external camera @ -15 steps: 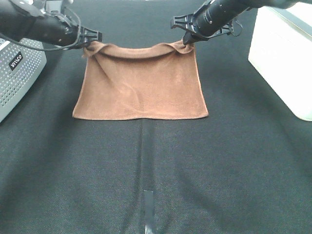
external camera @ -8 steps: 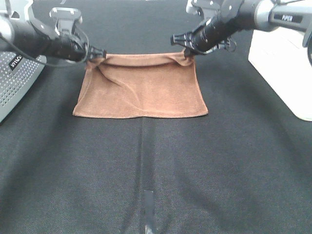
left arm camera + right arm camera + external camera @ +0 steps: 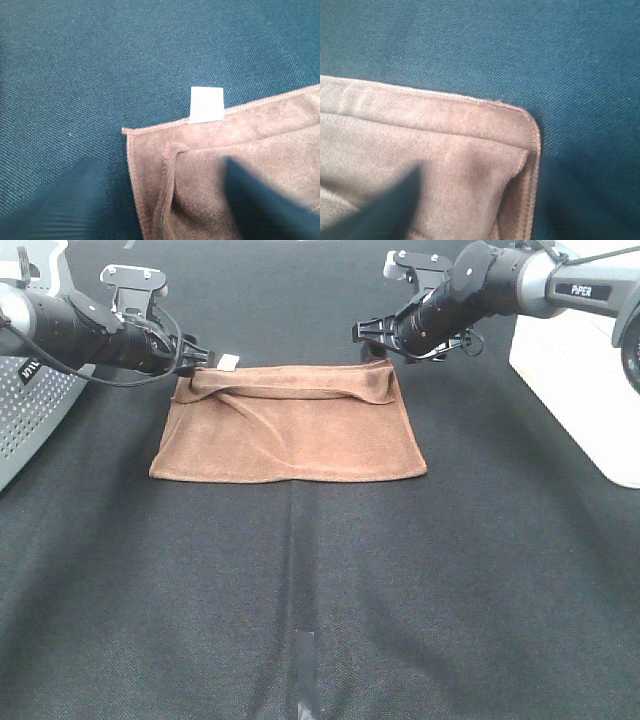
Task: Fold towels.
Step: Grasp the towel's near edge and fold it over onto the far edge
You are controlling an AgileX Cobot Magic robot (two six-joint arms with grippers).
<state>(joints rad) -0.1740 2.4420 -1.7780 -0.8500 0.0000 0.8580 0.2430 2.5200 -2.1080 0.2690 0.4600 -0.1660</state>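
The reddish-brown towel point(image 3: 290, 425) lies folded in half on the black table, its upper layer a little short of the far edge. Its white tag point(image 3: 228, 362) shows at the far left corner, and also in the left wrist view point(image 3: 207, 104). My left gripper point(image 3: 200, 360) is at the far left corner, fingers apart over the laid-down corner point(image 3: 170, 150). My right gripper point(image 3: 372, 338) hovers just above the far right corner point(image 3: 525, 130), also open. One blurred dark finger point(image 3: 385, 210) shows over the cloth. Neither gripper holds the towel.
A grey perforated case point(image 3: 30, 390) stands at the left edge. A white box point(image 3: 580, 350) stands at the right. A grey tape strip point(image 3: 304, 660) marks the table's centre line near the front. The black cloth surface point(image 3: 450, 570) stretches in front of the towel.
Both grippers lowered the lifted towel edge onto the far edge and let it go. The upper layer now lies flat, the tag shows, and the right gripper has moved down.
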